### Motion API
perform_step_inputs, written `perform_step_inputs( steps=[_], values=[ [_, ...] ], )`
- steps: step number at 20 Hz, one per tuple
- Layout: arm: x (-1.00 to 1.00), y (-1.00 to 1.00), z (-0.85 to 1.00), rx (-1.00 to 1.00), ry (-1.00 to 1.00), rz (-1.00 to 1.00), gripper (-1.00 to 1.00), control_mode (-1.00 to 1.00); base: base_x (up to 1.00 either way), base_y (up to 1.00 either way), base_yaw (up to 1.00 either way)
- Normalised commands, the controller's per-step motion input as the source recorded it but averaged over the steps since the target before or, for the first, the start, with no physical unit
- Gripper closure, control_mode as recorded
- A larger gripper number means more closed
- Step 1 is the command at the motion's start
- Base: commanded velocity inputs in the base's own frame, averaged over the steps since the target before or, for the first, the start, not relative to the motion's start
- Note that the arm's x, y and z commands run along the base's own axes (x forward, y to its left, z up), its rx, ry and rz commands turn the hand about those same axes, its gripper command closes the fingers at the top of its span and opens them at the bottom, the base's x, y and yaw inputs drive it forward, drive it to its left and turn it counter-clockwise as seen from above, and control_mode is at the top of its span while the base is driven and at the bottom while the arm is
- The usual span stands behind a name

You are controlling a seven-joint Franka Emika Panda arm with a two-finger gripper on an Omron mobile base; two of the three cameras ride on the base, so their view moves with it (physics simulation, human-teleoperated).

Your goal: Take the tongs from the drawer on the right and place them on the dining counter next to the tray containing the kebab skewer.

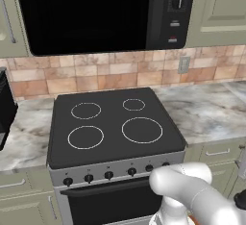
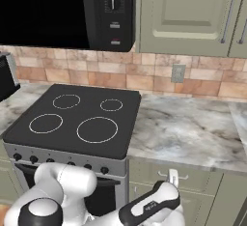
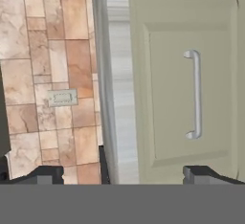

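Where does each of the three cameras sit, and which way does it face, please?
Left base view: behind the arm's left, facing the black four-ring stove; white arm lower right.
Right base view: behind the arm's right, facing that stove and the marbled worktop; arm lower left.
Hand view: on the open hand, facing a sage-green drawer front; dark fingertips below.
Both base views share the stove.

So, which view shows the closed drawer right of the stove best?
Hand view: the drawer front and bar handle show large, turned sideways. In the right base view the arm partly covers it; the left base view shows it small.
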Motion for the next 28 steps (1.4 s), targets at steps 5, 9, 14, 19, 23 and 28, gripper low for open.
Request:
perform_step_inputs(
  steps=[5,9,14,19,23,28],
  values=[
    [0.12,0.00,-0.13,0.00,0.00,0.00,-1.00,-1.00,0.00,0.00,0.00],
    [0.18,0.00,-0.26,0.00,0.00,0.00,-1.00,-1.00,0.00,0.00,0.00],
    [0.15,0.00,-0.32,0.00,0.00,0.00,-1.00,-1.00,0.00,0.00,0.00],
    [0.15,-0.01,-0.35,0.00,0.00,0.00,-1.00,-1.00,0.00,0.00,0.00],
    [0.12,-0.06,-0.29,0.00,0.00,0.00,-1.00,-1.00,0.00,0.00,0.00],
    [0.18,-0.12,-0.17,0.00,0.00,0.00,-1.00,-1.00,0.00,0.00,0.00]
  ],
)
